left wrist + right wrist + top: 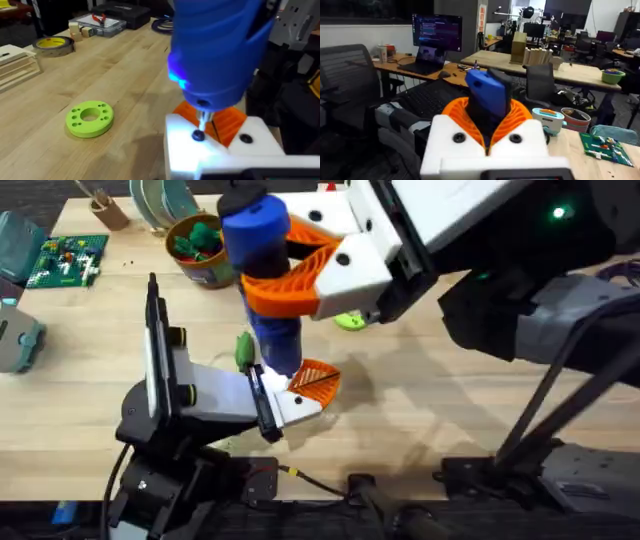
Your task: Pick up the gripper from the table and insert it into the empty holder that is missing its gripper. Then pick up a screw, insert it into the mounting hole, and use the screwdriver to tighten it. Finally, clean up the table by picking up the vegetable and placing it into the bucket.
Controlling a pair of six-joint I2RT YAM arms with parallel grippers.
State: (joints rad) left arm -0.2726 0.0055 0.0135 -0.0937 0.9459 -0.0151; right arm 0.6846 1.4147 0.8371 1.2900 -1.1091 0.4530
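I hold the screwdriver (262, 275) upright in the right fingers (300, 275), clamped shut, tip on the screw (198, 135) in the holder (300, 408), which the left fingers (262, 402) grip to steady it above the desk (420, 400).

Lime-green round disc (90, 118) flat on pale wooden table (90, 380), right of centre, holes around its ring. Green toy-brick baseplate (68, 258) at far left, teal block (20, 340) nearer along left edge. Roll of yellow tape (53, 45) on its side-face, pale slatted crate (17, 62) close beside. Clear-lidded case (99, 24) and black case (122, 12) at far edge. Open laptop (432, 42) on desk in room behind.
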